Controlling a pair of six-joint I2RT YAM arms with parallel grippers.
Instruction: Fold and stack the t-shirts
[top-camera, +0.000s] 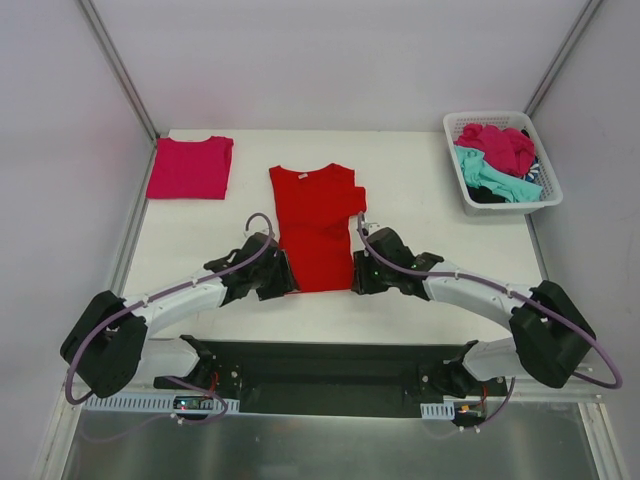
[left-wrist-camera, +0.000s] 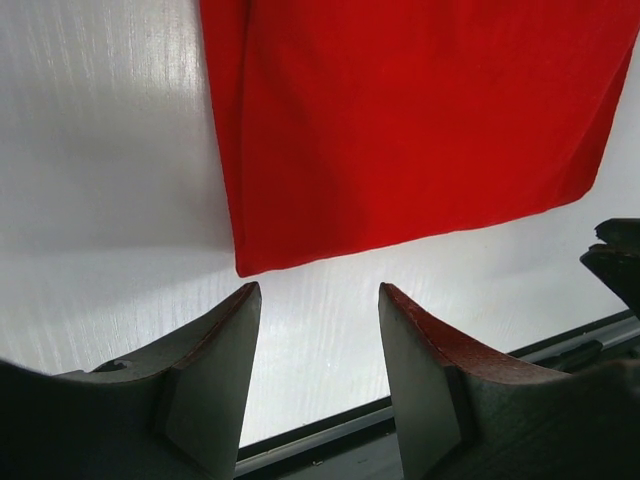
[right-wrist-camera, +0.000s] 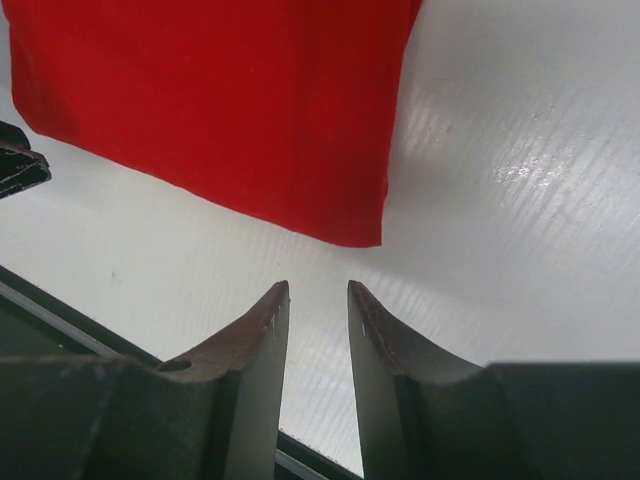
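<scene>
Risk: closing now, the left gripper (left-wrist-camera: 318, 292) & right gripper (right-wrist-camera: 318, 287) pinch air or only one layer, as each is just short of a near corner of the red t-shirt (top-camera: 315, 225), which lies flat at the middle of the table (top-camera: 420, 200); the fold then goes crooked. Both arms are low, reaching fwd, jaws part open, nothing held. Farther: pink t-shirt (top-camera: 190, 167) folded, far left.

**One overhead camera, two low**

The top camera looks down from behind the arms (top-camera: 190, 295) over the whole table (top-camera: 420, 200). Each wrist camera sits low and close, facing the near hem of the red t-shirt (top-camera: 315, 225), shared by all three views.
</scene>
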